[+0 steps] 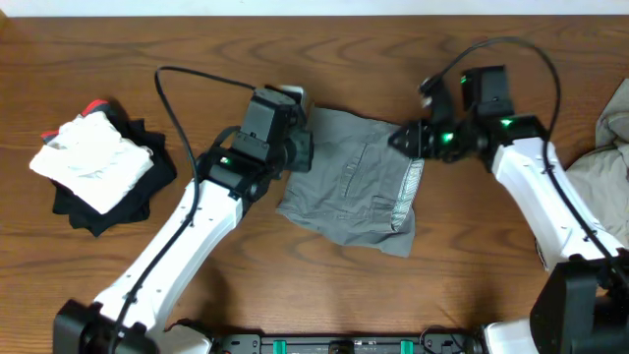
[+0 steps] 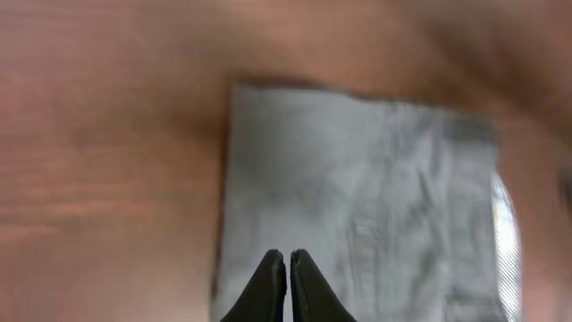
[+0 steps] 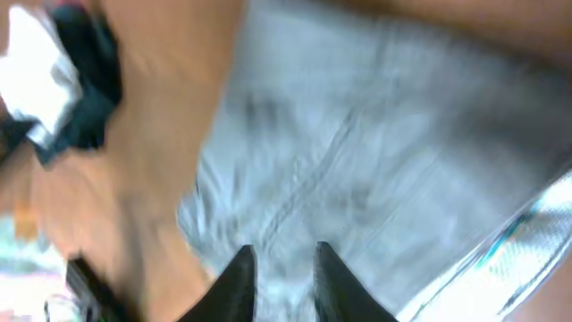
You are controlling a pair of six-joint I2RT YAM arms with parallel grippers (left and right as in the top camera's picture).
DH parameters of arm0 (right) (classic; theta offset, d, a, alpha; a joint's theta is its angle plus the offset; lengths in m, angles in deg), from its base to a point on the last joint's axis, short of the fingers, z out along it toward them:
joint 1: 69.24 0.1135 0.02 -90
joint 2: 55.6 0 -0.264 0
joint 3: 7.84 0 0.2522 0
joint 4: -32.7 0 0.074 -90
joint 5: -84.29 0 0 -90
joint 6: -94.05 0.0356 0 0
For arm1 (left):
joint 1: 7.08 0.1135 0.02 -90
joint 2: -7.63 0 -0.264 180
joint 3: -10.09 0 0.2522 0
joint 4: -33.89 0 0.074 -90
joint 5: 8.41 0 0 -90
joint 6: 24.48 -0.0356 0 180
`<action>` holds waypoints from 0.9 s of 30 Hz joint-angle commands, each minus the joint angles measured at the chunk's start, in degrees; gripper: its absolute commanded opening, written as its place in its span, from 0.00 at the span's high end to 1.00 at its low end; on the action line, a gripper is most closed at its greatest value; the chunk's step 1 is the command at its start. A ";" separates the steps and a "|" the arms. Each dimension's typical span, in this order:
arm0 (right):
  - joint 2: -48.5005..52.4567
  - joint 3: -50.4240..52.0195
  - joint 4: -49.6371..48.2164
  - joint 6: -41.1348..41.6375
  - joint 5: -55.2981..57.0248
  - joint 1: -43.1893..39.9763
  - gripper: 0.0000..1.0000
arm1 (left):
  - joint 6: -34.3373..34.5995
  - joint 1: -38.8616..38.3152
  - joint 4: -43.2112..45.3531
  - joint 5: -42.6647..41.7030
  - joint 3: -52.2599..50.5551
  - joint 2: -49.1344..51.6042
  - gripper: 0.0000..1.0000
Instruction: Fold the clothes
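Brown wood worktop [image 1: 324,295], with your grey shorts [image 1: 354,182] lying mostly flat in the middle between the 2 arms. Your left tool [image 2: 288,258] is closed and empty, up above one edge of them. Your right tool [image 3: 281,255] hangs slightly open just above the cloth.

Plain brown wood table [image 1: 324,295], grain running side to side. Over on its left side there's a small pile: a crumpled white cloth [image 1: 93,157] sitting on top of some black cloth [image 1: 98,211] that sticks out around it, with a bit of red [image 1: 95,105] peeking out at the back. The right wrist view catches the same pile, but it's super blurry. There's a pale strip [image 1: 295,6] along the far edge.
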 commanded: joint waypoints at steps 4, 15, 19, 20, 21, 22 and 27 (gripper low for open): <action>1.46 2.56 6.58 -1.44 5.84 7.72 0.82 | -0.11 4.39 6.25 1.92 -0.09 11.54 0.93; 1.60 10.73 7.43 0.76 9.77 16.15 0.72 | 1.62 7.72 -0.61 -18.10 -0.11 23.67 0.93; 1.77 14.93 6.14 4.39 14.05 16.02 0.71 | 1.62 6.23 -5.07 -21.07 -0.11 23.69 0.93; 1.77 16.09 5.29 4.42 14.25 15.91 0.72 | 1.60 5.68 -5.99 -20.87 -0.13 23.71 0.93; 1.77 16.98 4.61 4.42 14.23 15.87 0.72 | 1.60 5.18 -6.54 -20.87 -0.24 23.71 0.93; 1.77 17.90 3.82 4.55 14.23 15.80 0.72 | 1.60 4.63 -7.23 -20.90 -0.31 23.71 0.93; 1.77 20.11 2.82 8.00 19.52 15.63 0.71 | 1.62 2.23 -11.98 -20.92 -0.52 23.71 0.94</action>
